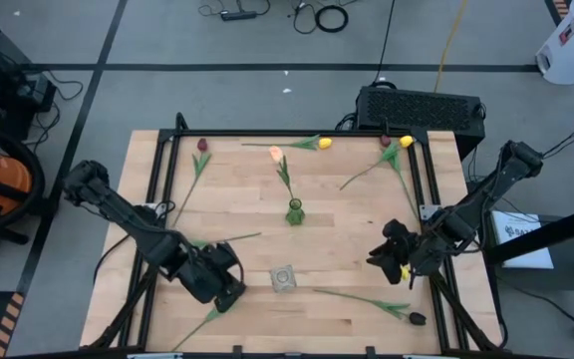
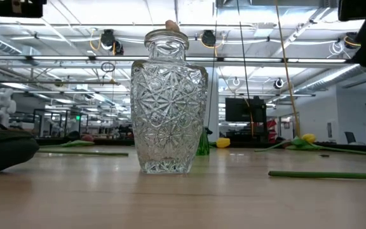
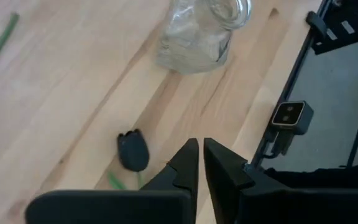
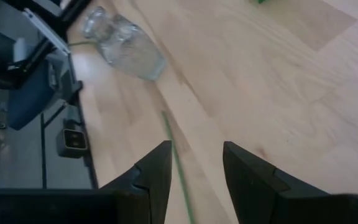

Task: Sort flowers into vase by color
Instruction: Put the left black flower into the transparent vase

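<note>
A clear cut-glass vase (image 1: 284,278) stands near the table's front middle, and a small green vase (image 1: 294,211) holds a peach tulip (image 1: 275,155). A near-black tulip head (image 3: 133,151) lies on the wood just beside my left gripper (image 3: 200,147), whose fingers stand a narrow gap apart with nothing between them. Its stem (image 1: 202,321) runs toward the front edge. My right gripper (image 4: 196,152) hovers open at the right (image 1: 379,255) over the thin green stem (image 4: 171,140) of a dark-headed tulip (image 1: 417,318). Yellow (image 1: 324,143) and maroon (image 1: 202,145) tulips lie along the far edge.
A black frame rail (image 1: 167,189) borders the table on the left and right. Another yellow tulip (image 1: 407,142) and a maroon one (image 1: 385,141) lie at the far right corner. A loose stem (image 1: 229,239) lies behind my left arm. A small camera (image 3: 293,116) sits at the front edge.
</note>
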